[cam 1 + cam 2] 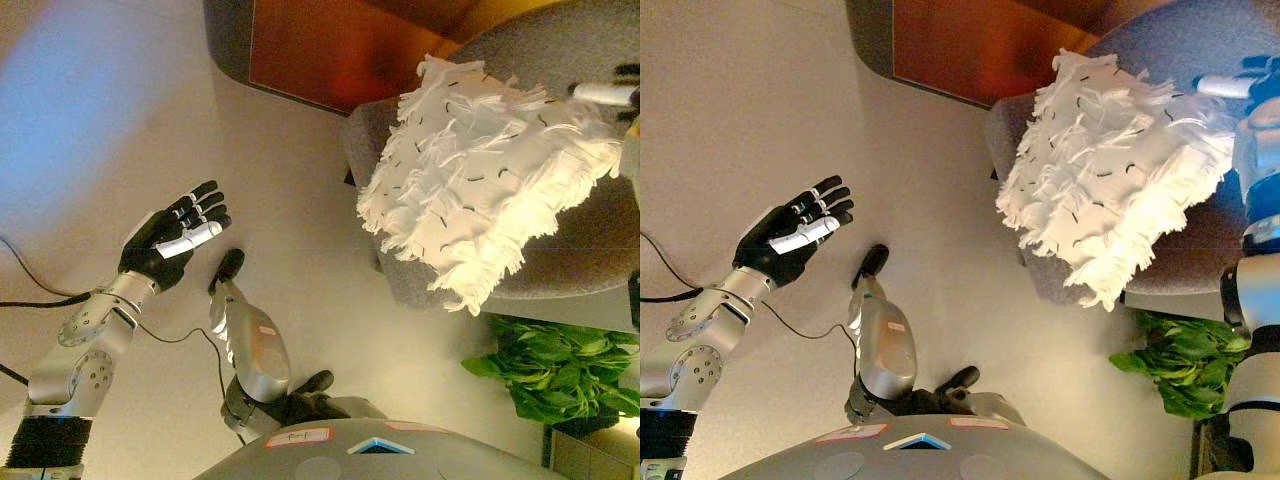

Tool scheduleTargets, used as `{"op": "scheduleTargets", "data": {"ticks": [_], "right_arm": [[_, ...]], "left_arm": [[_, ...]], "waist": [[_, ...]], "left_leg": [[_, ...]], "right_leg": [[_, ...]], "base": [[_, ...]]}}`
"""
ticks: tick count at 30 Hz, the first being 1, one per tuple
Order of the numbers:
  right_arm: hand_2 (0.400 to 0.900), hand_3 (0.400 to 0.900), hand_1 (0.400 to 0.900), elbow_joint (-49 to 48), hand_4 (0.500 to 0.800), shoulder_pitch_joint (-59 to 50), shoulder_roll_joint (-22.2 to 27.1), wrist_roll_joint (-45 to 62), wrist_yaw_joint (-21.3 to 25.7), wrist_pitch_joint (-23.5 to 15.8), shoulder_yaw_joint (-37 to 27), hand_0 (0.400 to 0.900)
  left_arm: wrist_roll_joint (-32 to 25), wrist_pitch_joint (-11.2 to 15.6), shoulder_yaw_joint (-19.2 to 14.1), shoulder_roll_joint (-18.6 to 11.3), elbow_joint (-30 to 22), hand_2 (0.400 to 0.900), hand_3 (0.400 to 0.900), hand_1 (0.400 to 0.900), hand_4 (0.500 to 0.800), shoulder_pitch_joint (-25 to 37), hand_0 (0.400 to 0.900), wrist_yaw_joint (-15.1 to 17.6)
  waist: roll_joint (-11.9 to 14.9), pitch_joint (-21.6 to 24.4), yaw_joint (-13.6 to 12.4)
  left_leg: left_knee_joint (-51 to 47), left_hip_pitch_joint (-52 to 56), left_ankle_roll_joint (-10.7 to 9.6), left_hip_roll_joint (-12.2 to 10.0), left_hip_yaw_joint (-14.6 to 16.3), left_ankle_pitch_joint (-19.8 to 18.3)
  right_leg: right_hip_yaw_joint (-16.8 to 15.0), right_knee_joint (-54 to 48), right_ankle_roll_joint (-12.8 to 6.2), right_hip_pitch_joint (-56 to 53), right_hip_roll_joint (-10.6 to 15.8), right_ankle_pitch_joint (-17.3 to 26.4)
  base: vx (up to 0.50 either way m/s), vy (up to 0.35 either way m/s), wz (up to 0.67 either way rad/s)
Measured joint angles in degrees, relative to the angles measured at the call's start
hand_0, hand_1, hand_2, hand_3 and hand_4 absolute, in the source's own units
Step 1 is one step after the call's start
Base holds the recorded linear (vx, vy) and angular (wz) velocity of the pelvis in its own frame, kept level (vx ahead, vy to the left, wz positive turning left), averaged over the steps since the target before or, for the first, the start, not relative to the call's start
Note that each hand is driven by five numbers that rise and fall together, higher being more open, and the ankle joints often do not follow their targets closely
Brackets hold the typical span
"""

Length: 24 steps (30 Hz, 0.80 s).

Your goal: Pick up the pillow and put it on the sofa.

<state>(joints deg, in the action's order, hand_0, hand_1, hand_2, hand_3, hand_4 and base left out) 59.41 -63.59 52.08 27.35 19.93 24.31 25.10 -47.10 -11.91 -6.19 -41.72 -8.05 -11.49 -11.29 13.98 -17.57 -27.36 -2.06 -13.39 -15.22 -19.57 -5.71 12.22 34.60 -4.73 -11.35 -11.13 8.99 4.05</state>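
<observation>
**Shaggy pillow over the sofa seat, right hand at its far edge**

I see the white shaggy pillow with its fringe of soft fabric strips in the air above the grey upholstered sofa, over the seat and partly overhanging its front edge. My right hand shows only at the pillow's upper right corner; a pale fingertip pokes out beside the fringe, but I cannot tell whether the fingers are curled on the cloth or lying loose.

My left hand hangs over the bare pale floor, well apart from the pillow, fingers straight and together, palm facing inward, holding nothing.

I judge the pillow light, soft and floppy: it will sag and fold if taken by one corner, and the loose strips could slip through a shallow pinch. The best hold is deep into the body of the cushion along an edge, not on the fringe alone. A leafy green plant sits below the sofa, near where the pillow overhangs.
</observation>
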Motion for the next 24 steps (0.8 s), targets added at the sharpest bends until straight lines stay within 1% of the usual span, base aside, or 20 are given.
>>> {"op": "scheduleTargets", "data": {"ticks": [2,6,9,12,14,17,18,19,20,21,23,24], "right_arm": [[0.900,0.900,0.900,1.5,0.800,-0.1,0.0,0.0,2.0,0.5,-1.9,0.900],[0.900,0.900,0.900,3.1,0.800,-0.4,0.1,-0.2,7.1,1.4,-2.9,0.900],[0.900,0.900,0.900,2.9,0.800,-0.5,0.1,-1.4,10.7,1.2,-3.0,0.900],[0.900,0.900,0.900,1.3,0.800,-0.4,0.1,-1.3,13.4,0.4,-3.0,0.900],[0.900,0.900,0.900,-2.6,0.800,0.8,0.1,-1.1,14.4,-1.6,-4.2,0.900],[0.900,0.900,0.900,-12.7,0.800,5.1,0.0,-1.1,14.6,-7.7,-7.4,0.900],[0.900,0.900,0.900,-16.9,0.800,7.4,0.0,-1.1,14.6,-10.3,-8.0,0.900],[0.900,0.900,0.900,-20.3,0.800,9.3,-0.3,-1.1,14.4,-12.0,-8.5,0.900],[0.900,0.900,0.900,-24.7,0.800,12.1,-1.4,-1.2,14.0,-13.6,-11.0,0.900],[0.900,0.900,0.900,-28.5,0.800,14.6,-2.4,-1.3,13.3,-15.1,-11.6,0.900],[0.900,0.900,0.900,-36.0,0.800,20.5,-6.0,-2.0,12.1,-16.6,-14.7,0.900],[0.900,0.900,0.900,-39.1,0.800,23.9,-8.2,-3.1,11.2,-17.2,-15.4,0.900]], "left_arm": [[0.0,0.0,0.4,-0.1,0.0,0.900,0.900,0.900,0.800,0.5,0.900,0.1],[0.0,0.0,0.9,-0.4,-0.4,0.900,0.900,0.900,0.800,0.4,0.900,0.6],[0.0,0.0,1.4,-0.5,-0.4,0.900,0.900,0.900,0.800,0.3,0.900,0.6],[0.0,0.0,1.9,-0.5,-0.4,0.900,0.900,0.900,0.800,0.3,0.900,0.6],[0.0,0.1,2.3,-0.5,-0.4,0.900,0.900,0.900,0.800,0.3,0.900,0.7],[0.2,0.3,2.8,-0.4,-0.5,0.900,0.900,0.900,0.800,0.1,0.900,0.6],[0.3,0.5,3.1,-0.4,-0.5,0.900,0.900,0.900,0.800,0.0,0.900,0.7],[0.3,0.8,3.6,-0.4,-0.5,0.900,0.900,0.900,0.800,0.0,0.900,0.8],[0.3,1.4,4.4,-0.5,-0.5,0.900,0.900,0.900,0.800,-0.1,0.900,1.0],[0.3,2.1,5.0,-0.3,-0.5,0.900,0.900,0.900,0.800,-0.3,0.900,1.3],[0.6,3.0,6.4,0.0,-0.5,0.900,0.900,0.900,0.800,-0.4,0.900,1.8],[1.4,3.6,7.2,0.1,-0.5,0.900,0.900,0.900,0.800,-0.5,0.900,2.0]], "waist": [[0.1,0.0,-0.1],[0.2,0.0,0.0],[0.1,0.0,0.3],[0.1,-0.1,0.5],[0.0,-0.1,0.9],[0.0,-0.1,1.6],[0.0,-0.1,2.0],[0.0,-0.1,2.1],[0.0,-0.1,2.4],[-0.1,0.0,3.4],[-0.2,0.5,4.5],[-0.3,1.1,5.6]], "left_leg": [[0.1,1.6,-0.1,-0.2,0.0,-1.0],[0.9,2.0,-0.2,-0.7,0.5,-1.3],[2.0,0.0,0.0,-0.7,1.0,-1.2],[2.5,-1.1,0.4,-0.5,1.4,-0.9],[2.8,-1.0,0.4,-0.4,1.7,-0.9],[3.1,-0.5,0.6,-0.2,2.0,-0.9],[3.0,0.1,0.7,0.0,2.2,-0.9],[2.9,0.8,0.8,0.0,2.8,-0.9],[2.8,1.5,0.9,0.1,3.3,-1.0],[2.9,2.0,1.1,0.4,3.7,-1.0],[2.5,3.3,1.3,0.7,4.8,-1.0],[2.4,3.8,1.5,0.8,5.7,-1.0]], "right_leg": [[0.4,-0.1,0.00,-1.8,0.1,0.4],[0.2,-0.2,0.00,-1.9,-0.2,0.3],[-0.1,-0.2,0.04,0.3,-0.1,0.2],[-0.3,-0.2,0.06,1.4,0.1,0.0],[-0.9,-0.2,-0.02,1.4,0.5,-0.1],[-1.3,-0.2,-0.02,1.1,0.9,-0.1],[-1.6,-0.2,-0.02,0.7,1.2,-0.1],[-2.2,-0.2,-0.03,0.5,1.4,-0.1],[-3.2,-0.1,-0.02,0.3,1.8,-0.1],[-3.6,-0.1,-0.03,-0.1,1.8,-0.1],[-4.9,0.0,-0.03,-0.4,2.8,-0.1],[-5.8,0.1,-0.02,-0.3,3.0,-0.1]], "base": [[0.03,0.007,0.04],[-0.05,0.035,0.03],[0.00,0.000,0.00],[0.03,0.047,-0.08],[0.02,0.082,-0.18],[0.01,0.151,-0.24],[-0.02,0.145,-0.24],[-0.04,0.168,-0.28],[-0.05,0.164,-0.29],[-0.07,0.188,-0.37],[-0.10,0.170,-0.39],[-0.10,0.154,-0.39]]}}
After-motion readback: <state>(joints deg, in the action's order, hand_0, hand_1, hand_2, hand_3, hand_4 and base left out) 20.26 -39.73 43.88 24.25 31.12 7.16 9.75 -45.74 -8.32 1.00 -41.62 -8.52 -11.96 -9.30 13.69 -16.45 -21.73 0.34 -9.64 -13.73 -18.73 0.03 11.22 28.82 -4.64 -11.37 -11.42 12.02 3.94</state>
